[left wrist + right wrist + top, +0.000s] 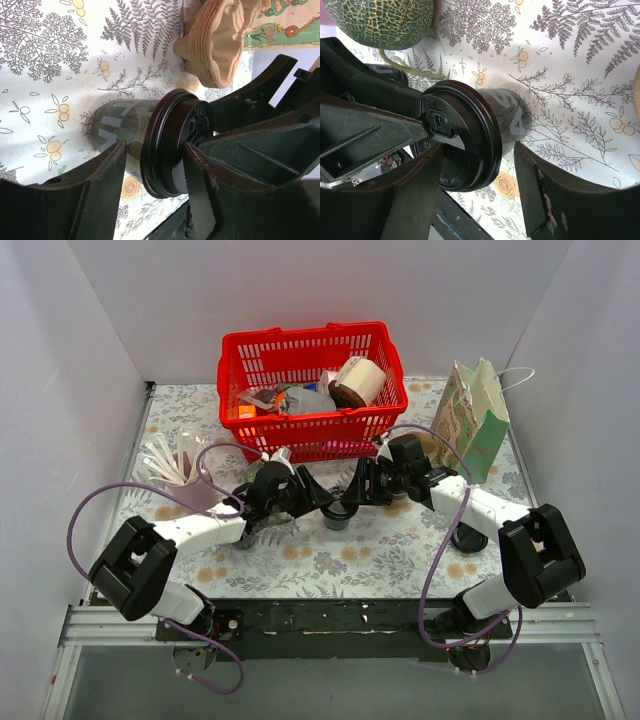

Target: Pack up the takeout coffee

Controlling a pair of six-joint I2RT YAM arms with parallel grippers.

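Both arms meet on the coffee cup at table centre
Top view: the left arm reaches in from 8 o'clock and the right arm from 4 o'clock, with the left gripper and right gripper converging on the coffee cup standing on the floral tablecloth; a red basket sits at 12, a paper bag at 2, and white walls stand around. Left wrist: fingers sit narrow either side of the black lid; I cannot tell if they clamp. Right wrist: jaws wide, cloth showing at the lid's 3 o'clock
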